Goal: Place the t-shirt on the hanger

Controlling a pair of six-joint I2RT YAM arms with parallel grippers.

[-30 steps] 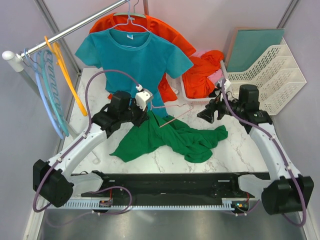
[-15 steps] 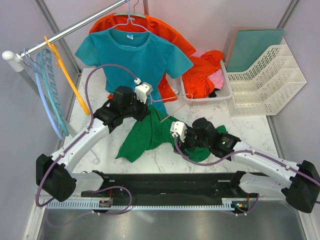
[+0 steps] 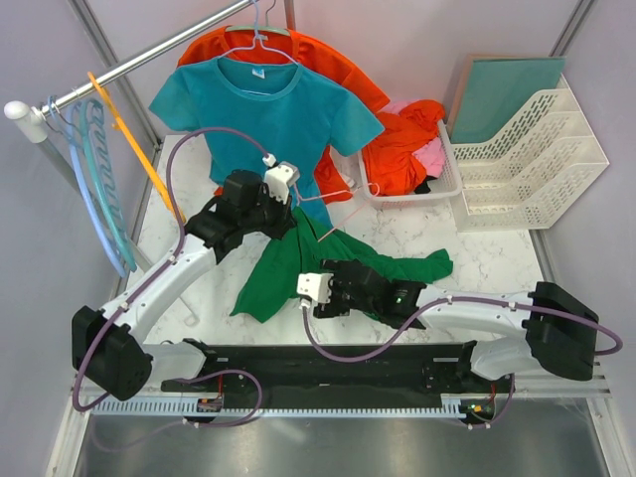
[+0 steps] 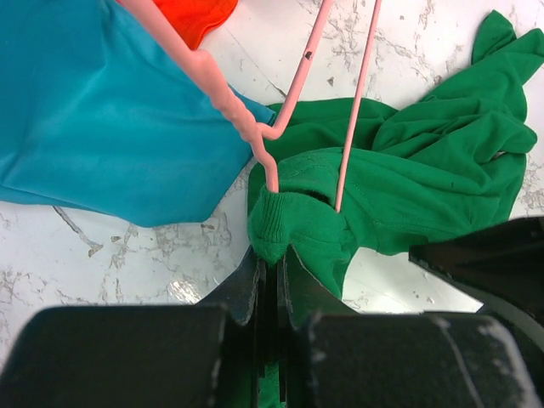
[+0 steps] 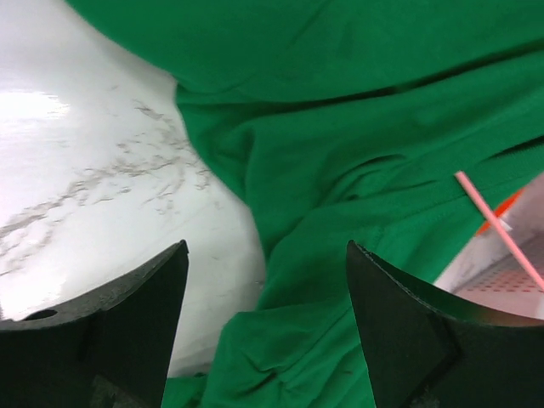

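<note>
The dark green t-shirt (image 3: 283,273) lies crumpled on the marble table. My left gripper (image 3: 290,225) is shut on its collar, seen pinched between the jaws in the left wrist view (image 4: 272,259). The thin pink hanger (image 3: 343,214) leans over the shirt. In the left wrist view one hanger (image 4: 293,85) wire runs into the neck opening of the t-shirt (image 4: 425,178). My right gripper (image 3: 350,282) hangs open and empty over the shirt's middle. In the right wrist view it (image 5: 265,251) is just above green folds (image 5: 340,127), with the hanger (image 5: 493,229) wire at right.
A teal t-shirt (image 3: 268,109) hangs from the rail over an orange-red garment (image 3: 328,60). An orange hanger (image 3: 129,149) and light blue hangers (image 3: 94,189) hang at left. A white basket (image 3: 447,184) with orange-red clothes and a white file rack (image 3: 537,169) stand at back right.
My right arm has swung from the table's right side to the middle, now low over the green shirt. My left gripper has lifted the collar a little towards the back.
</note>
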